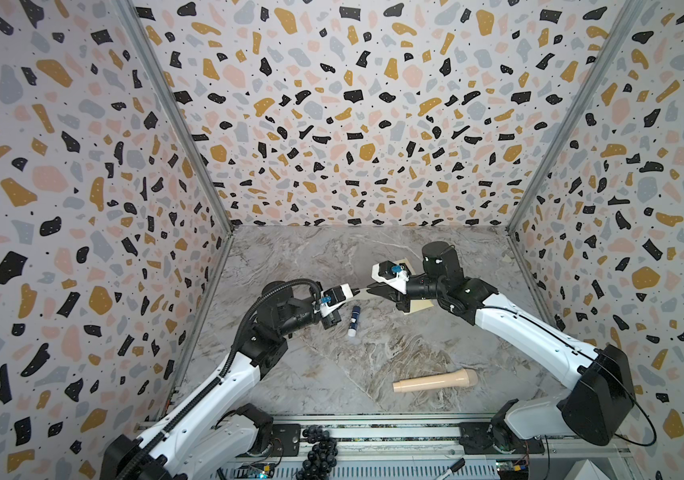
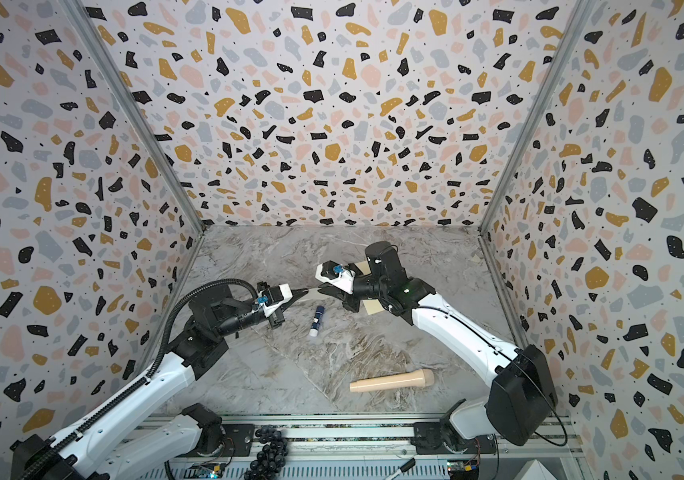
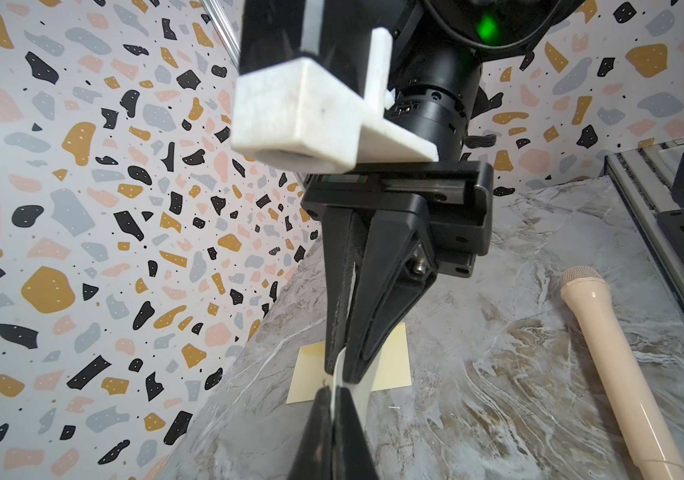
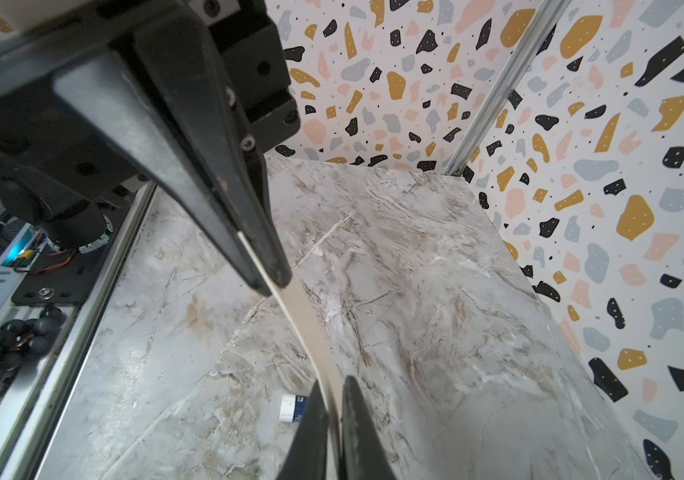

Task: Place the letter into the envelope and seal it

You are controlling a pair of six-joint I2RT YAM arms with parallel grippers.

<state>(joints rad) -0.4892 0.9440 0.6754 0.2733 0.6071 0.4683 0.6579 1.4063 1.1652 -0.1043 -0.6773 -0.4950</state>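
The letter point(image 4: 302, 320) hangs edge-on above the table as a tan strip stretched between my two grippers. My left gripper point(image 3: 334, 392) is shut on one end of it. My right gripper point(image 4: 332, 384) is closing on the other end, facing the left one tip to tip. In both top views the grippers meet mid-table, the left point(image 1: 354, 293) beside the right point(image 1: 369, 286), with the letter point(image 2: 308, 290) a thin sliver between them. The pale yellow envelope point(image 3: 394, 361) lies flat on the table under my right wrist, partly hidden by the arm point(image 1: 421, 308).
A blue-and-white glue stick point(image 1: 354, 321) lies on the marble table just in front of the grippers. A beige microphone point(image 1: 435, 380) lies nearer the front right. A bunch of dark grapes point(image 1: 319, 446) sits on the front rail. Patterned walls close three sides.
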